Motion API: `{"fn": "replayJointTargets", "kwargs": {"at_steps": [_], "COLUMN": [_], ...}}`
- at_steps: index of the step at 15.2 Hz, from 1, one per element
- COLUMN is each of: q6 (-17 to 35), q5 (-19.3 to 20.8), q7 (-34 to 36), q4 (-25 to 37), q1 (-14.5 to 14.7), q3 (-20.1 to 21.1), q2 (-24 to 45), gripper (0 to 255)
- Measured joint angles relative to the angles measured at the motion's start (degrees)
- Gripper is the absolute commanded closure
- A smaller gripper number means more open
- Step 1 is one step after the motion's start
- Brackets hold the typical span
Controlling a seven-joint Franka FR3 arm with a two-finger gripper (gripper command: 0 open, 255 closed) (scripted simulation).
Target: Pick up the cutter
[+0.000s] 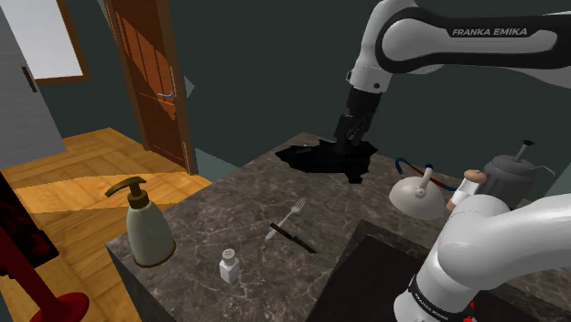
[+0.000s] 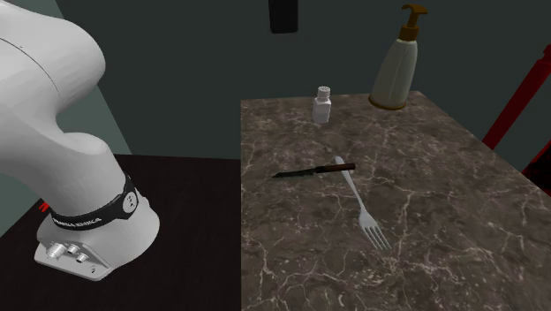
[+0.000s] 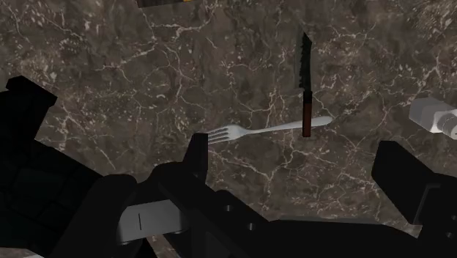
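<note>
The cutter is a knife (image 1: 295, 238) with a dark blade and a reddish-brown handle, lying flat on the dark marble counter (image 1: 220, 206). A silver fork (image 1: 287, 218) lies against its handle end; the two touch in the second exterior view, knife (image 2: 313, 170) and fork (image 2: 362, 205). My black gripper (image 1: 351, 137) hangs above the far part of the counter, well away from the knife. In the wrist view the knife (image 3: 305, 84) and fork (image 3: 267, 130) lie on the counter ahead of the gripper (image 3: 296, 165), whose fingers stand apart with nothing between them.
A soap dispenser (image 1: 146, 227) stands at the counter's corner on the shoulder view's left, with a small white shaker (image 1: 229, 266) near the front edge. A grey dome (image 1: 418, 196) and a kettle (image 1: 512, 174) stand beside the arm. A black shape (image 1: 322, 157) lies under the gripper.
</note>
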State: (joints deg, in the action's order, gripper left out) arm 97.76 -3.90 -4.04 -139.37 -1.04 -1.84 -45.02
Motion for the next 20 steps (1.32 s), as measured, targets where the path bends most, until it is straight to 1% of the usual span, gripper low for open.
{"fn": "replayJointTargets", "kwargs": {"at_steps": [1, 3, 7, 10, 15, 20], "q6": [0.0, 2.2, 9.6, 16.2, 27.8, 40.7], "q5": [0.0, -0.3, -1.2, -1.9, -3.8, -4.9], "q7": [0.0, 0.2, 0.6, 0.9, 2.4, 3.1], "q4": [0.0, -2.1, -8.3, -12.4, -17.2, -20.1], "q1": [0.0, 0.3, 1.4, 2.3, 4.6, 6.1], "q3": [0.0, 0.6, 2.3, 3.7, 6.9, 9.6], "q2": [0.0, 0.1, 1.0, 3.1, 9.4, 18.9], "gripper": [0, 0, 0, 0, 0, 0]}}
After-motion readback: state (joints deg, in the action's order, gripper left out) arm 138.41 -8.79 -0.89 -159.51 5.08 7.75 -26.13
